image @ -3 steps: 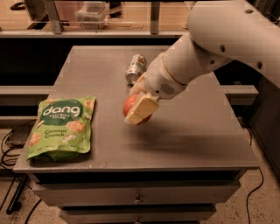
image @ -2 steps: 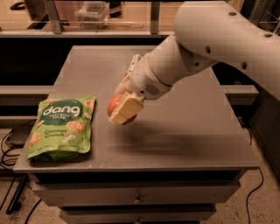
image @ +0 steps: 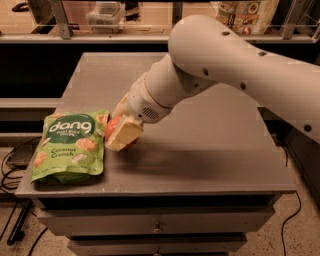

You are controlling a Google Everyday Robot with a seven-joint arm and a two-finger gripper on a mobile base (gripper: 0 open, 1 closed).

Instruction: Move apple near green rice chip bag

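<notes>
My pincer (image: 120,136) is down low over the left part of the bench (image: 210,150), opening around the apple (image: 110,128). One cream-coloured finger pad (image: 125,133) lies flat across the near side of the fruit and covers most of it. The other finger is behind the apple, where I cannot see it. Only a strip of red skin shows to the left of the pad, and a smaller sliver shows under its lower right edge.

The apple is just beside the right edge of the green rice chip bag (image: 70,145), level with the bag's upper half. I cannot tell whether fruit and bag touch. I also cannot say for certain whether the apple rests on the bench or hangs just above it, though a dark shadow spreads on the grey top under and to the right of my wrist.

The bag lies flat near the front left corner of the bench with its printed face up and its white lettering readable from the front.

My arm (image: 235,65) comes in from the upper right. It is thick and white and bends down across the middle of the bench to the wrist, hiding much of the surface behind it.

Below the bench top there are drawers, and one has a small knob (image: 157,228) at the front centre. Dark cables (image: 11,172) trail on the floor at the left. Behind the bench runs a shelf holding a clear container (image: 107,12) and, far right, a printed packet (image: 246,14)
</notes>
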